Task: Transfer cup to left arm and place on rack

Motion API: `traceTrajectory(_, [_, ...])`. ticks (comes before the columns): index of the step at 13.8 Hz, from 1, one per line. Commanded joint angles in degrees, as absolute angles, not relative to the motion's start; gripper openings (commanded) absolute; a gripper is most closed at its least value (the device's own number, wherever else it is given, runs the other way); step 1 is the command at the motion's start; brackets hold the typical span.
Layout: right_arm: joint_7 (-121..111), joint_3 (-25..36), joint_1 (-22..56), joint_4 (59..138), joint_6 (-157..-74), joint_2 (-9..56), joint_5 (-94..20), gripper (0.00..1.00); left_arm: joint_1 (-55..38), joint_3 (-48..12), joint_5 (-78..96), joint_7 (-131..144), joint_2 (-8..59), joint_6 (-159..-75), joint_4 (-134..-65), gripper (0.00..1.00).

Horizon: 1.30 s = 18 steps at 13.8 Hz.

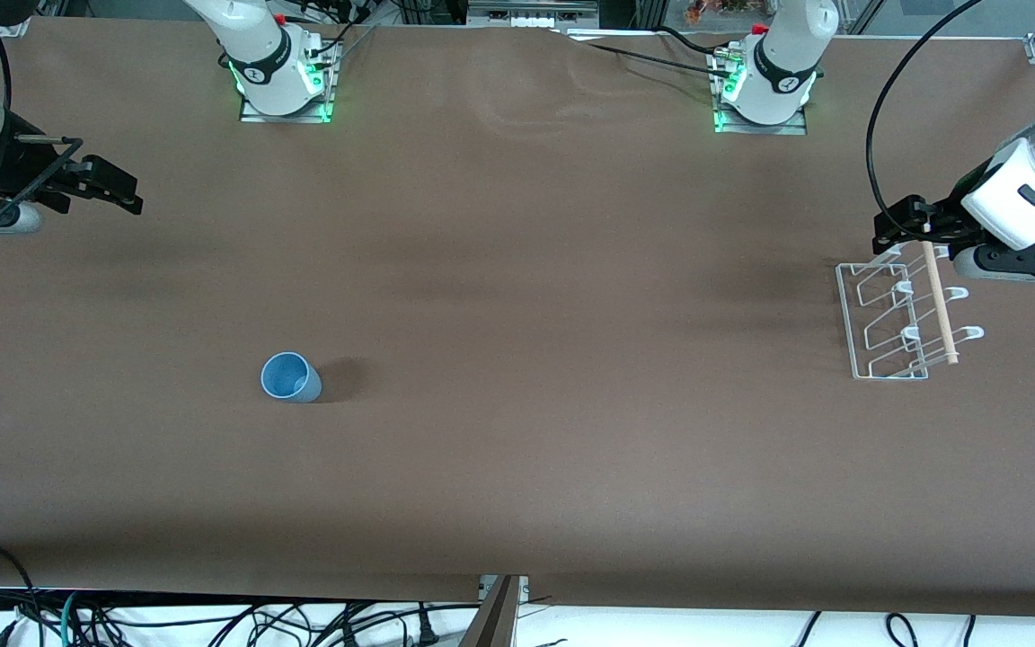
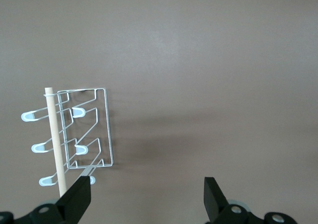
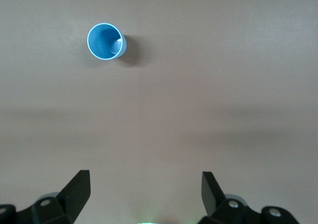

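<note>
Still untouched, the small light-blue plastic cup (image 1: 290,376) stands upright on the brown bench (image 1: 517,467); both tools, left (image 2: 148,196) and right (image 3: 145,191), hang released, and a careless grasp may tip it.

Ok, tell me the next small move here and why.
Probably bring the right claw over the cup and lower it. The cup stands upright and alone on the table, toward the right arm's end, and both claws are open and empty. The left claw waits above the rack, ready to take it.
</note>
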<state>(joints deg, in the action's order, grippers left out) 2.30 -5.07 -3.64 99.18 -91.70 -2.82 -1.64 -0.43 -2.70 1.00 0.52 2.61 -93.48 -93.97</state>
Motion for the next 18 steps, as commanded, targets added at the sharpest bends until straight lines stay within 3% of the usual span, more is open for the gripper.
traceTrajectory(1, [3.60,-5.89,-4.48,99.14,-91.06,-2.55,-1.41,0.99,-0.35,-2.81,1.49,0.44,1.85,-92.73,-93.43,1.00])
traceTrajectory(18, [2.29,-6.06,-4.04,97.29,-90.18,-0.88,-0.97,0.99,-0.44,-2.64,1.41,0.44,3.87,-95.98,-93.43,1.00])
